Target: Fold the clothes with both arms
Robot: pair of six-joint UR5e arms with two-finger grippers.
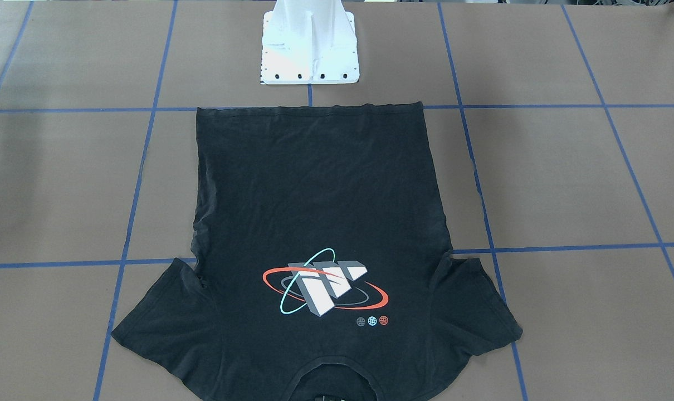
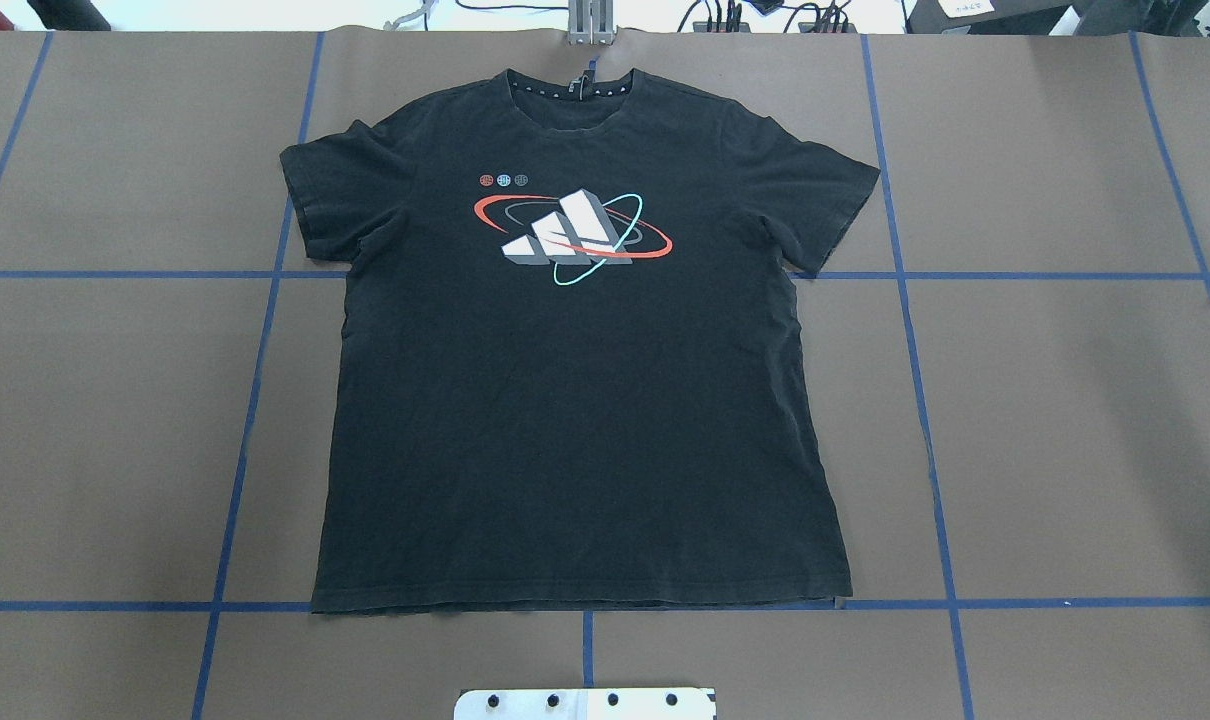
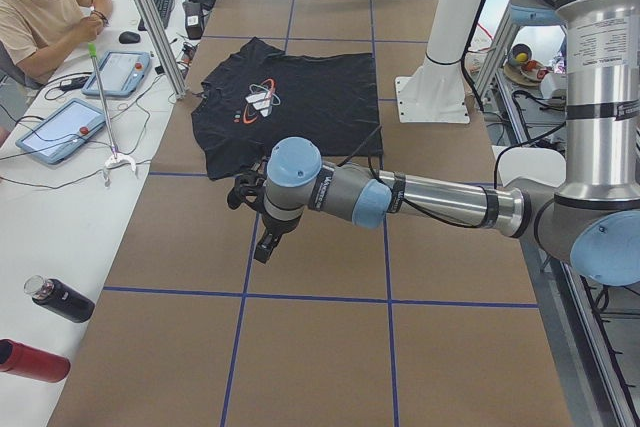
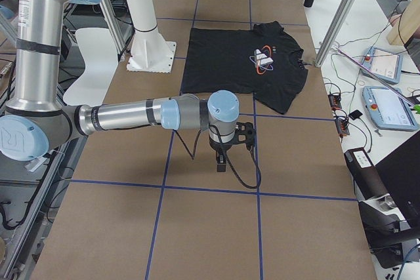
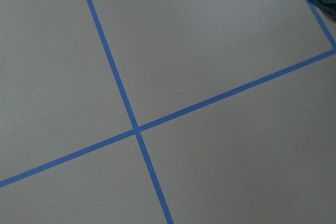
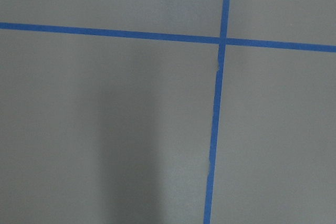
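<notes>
Black shirt (image 2: 575, 400) lies flat, print up, mid-bench, collar at the far edge. Left gripper (image 3: 262, 245) and right gripper (image 4: 221, 164) hang toward the bench's ends, apart from it; whether their jaws are parted I cannot tell. Grasp matching points, lift evenly, keep cloth taut.

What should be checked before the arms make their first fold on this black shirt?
1. Shirt flat, print facing up: ok.
2. Hem straight, nothing folded yet: ok.
3. Left claw off the shirt, above bare table: ok.
4. Right claw off the shirt: ok.
5. Both open and ready to grip: cannot tell.
</notes>
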